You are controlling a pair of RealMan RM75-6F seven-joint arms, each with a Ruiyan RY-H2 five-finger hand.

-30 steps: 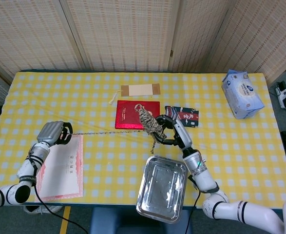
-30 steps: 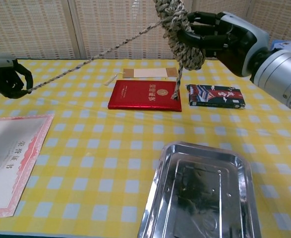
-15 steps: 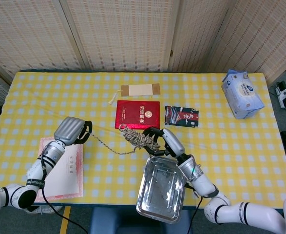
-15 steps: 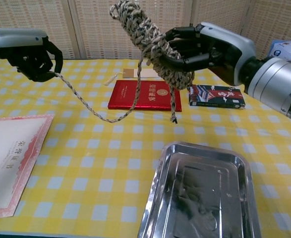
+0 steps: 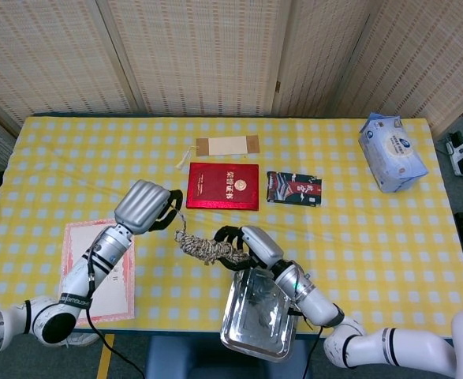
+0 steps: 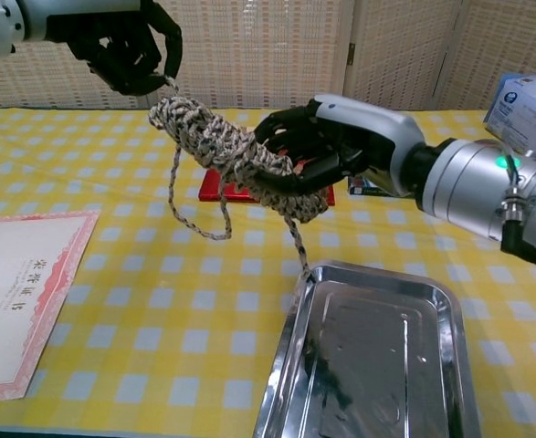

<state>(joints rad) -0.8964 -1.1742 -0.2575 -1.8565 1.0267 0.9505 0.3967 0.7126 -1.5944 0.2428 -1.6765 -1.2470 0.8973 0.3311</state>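
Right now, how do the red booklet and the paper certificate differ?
The red booklet is solid dark red with a gold emblem; the certificate is pale with a pink border. The booklet lies mid-table beyond the rope bundle and is smaller; the certificate lies at the near left edge, partly under the left arm. Both lie flat on the checked cloth.

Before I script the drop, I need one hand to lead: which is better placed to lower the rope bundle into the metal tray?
Probably the right hand: it grips the rope bundle beside the metal tray. The left hand holds only the rope's end, farther off.
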